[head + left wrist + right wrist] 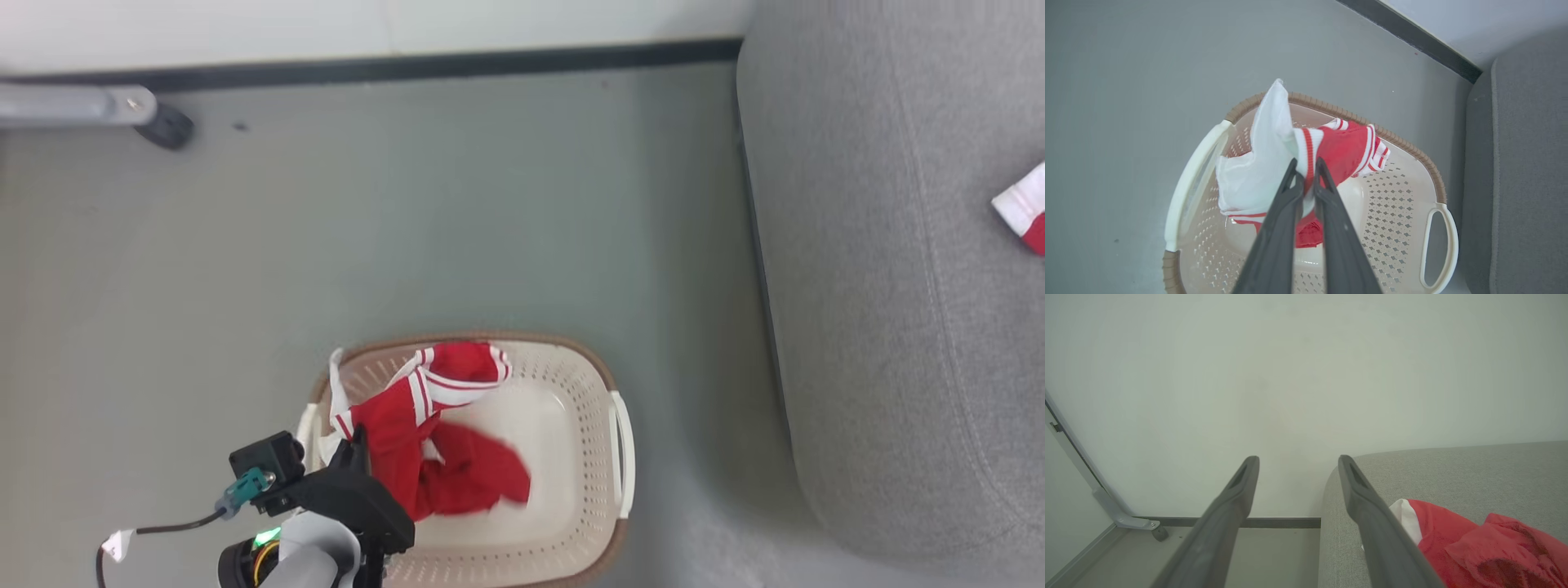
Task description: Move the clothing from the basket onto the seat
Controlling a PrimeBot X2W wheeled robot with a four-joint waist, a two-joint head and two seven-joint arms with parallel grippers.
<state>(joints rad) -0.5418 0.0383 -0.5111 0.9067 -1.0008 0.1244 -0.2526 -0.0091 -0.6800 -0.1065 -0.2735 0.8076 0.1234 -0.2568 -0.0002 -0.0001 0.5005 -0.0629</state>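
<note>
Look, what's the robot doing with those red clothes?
The robot is emptying a laundry basket onto a grey sofa. Its left gripper is shut on a red jersey with white trim, holding it over the basket on the floor. Its right gripper is open and empty near the sofa, where another red garment lies.

The left gripper (1305, 167) pinches a red garment (1345, 149) with white striped trim and white lining between its two dark fingers. The cloth hangs down into the cream basket (1404, 143) with a brown rim. The basket stands on the grey floor (1126, 81), and the grey seat (1527, 163) is near, on its right.
</note>
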